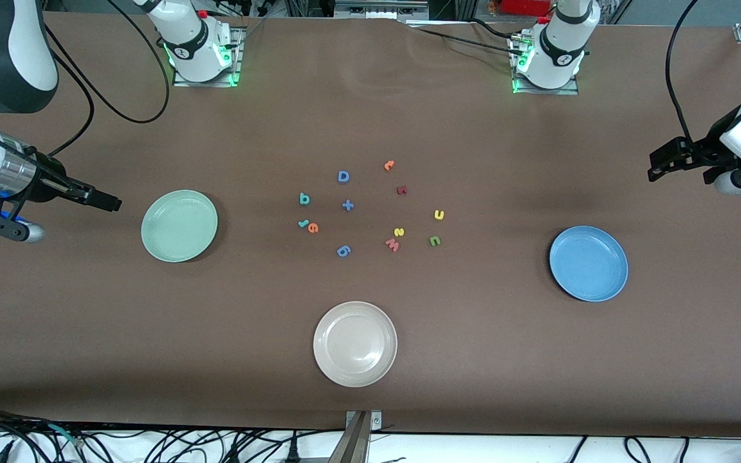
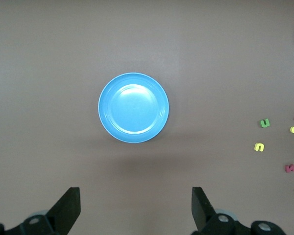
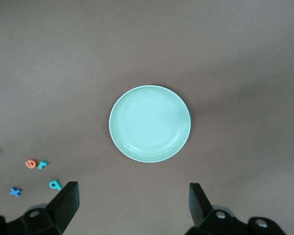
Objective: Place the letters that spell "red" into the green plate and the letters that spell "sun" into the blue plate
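my right claw (image 1: 108,202) hangs released over the surface (image 1: 370,360) at the right arm's end, just beside the green plate (image 1: 179,226), which sits bare. in the middle lie the scattered letters: teal b-shape (image 1: 304,199), teal r (image 1: 302,224) touching the orange e (image 1: 312,227), then yellow s (image 1: 399,232), yellow u (image 1: 439,215) and green n (image 1: 435,241), mixed with a blue d (image 1: 343,177), a plus (image 1: 347,206) and a pink w (image 1: 393,244). the blue plate (image 1: 588,263) is bare too, and my left claw (image 1: 660,166) waits released over the surface near it. nothing is sorted yet; all the letters remain. i judge there is wide open room around both plates, tight only among the letters. a white plate (image 1: 355,344) sits nearest the front camera.
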